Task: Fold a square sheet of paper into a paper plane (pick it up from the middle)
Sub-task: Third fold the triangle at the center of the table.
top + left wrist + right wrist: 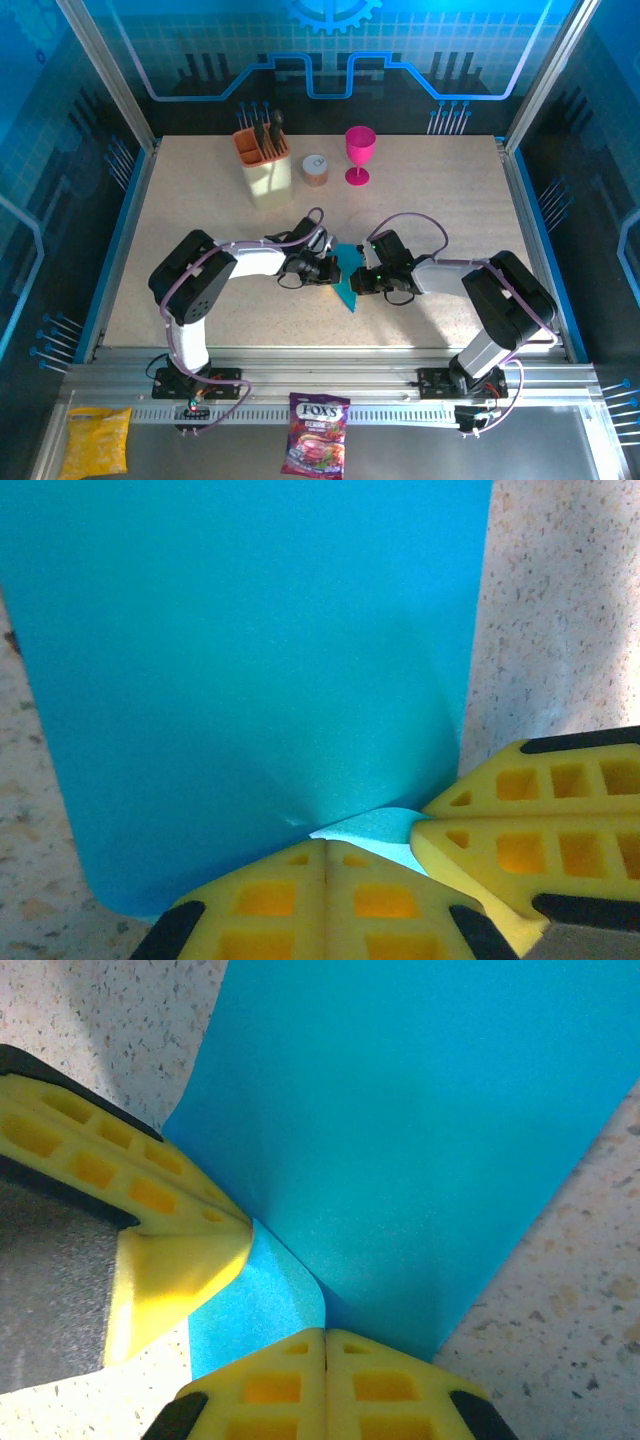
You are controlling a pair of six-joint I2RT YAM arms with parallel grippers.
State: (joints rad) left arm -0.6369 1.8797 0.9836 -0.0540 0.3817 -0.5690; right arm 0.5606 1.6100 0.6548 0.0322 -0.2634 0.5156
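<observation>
My left claw (pixel 325 844) and right claw (pixel 325 1333) both clamped on square sheet of paper (pixel 250 660), sheet spreading ahead over surface (pixel 560 600).

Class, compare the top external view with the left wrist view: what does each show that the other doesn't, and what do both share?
Top external adds: the pink goblet, the utensil holder, the purple candy bag and the yellow snack bag, with both arms meeting mid-table. Left wrist adds: close up, the left fingers shut on the edge of the square sheet of paper, beside the right fingers, with a faint crease at the pinch. Both: the cyan-blue sheet over the speckled table.
</observation>
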